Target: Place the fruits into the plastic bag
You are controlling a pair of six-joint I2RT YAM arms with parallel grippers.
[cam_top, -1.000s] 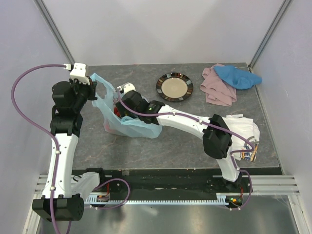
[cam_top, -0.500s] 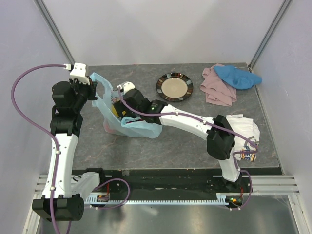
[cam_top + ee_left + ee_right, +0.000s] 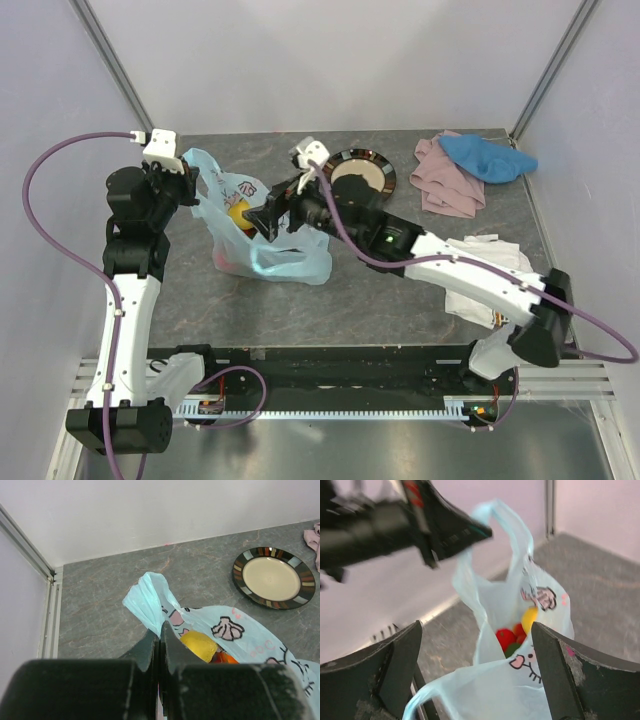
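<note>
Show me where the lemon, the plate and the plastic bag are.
lemon (image 3: 199, 646), left wrist view, yellow top side.
plate (image 3: 272, 575), left wrist view, bare beige centre.
plastic bag (image 3: 290, 262), top external view, near wall.

Grey table (image 3: 350, 300): plastic bag (image 3: 290, 262), plate (image 3: 374, 181), pink cloth (image 3: 447, 192)

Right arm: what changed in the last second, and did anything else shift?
The right hand drew back out of the bag, open and empty. The lemon now shows in the bag's mouth. The left hand stays shut on the bag's handle; plate and cloths unmoved.
</note>
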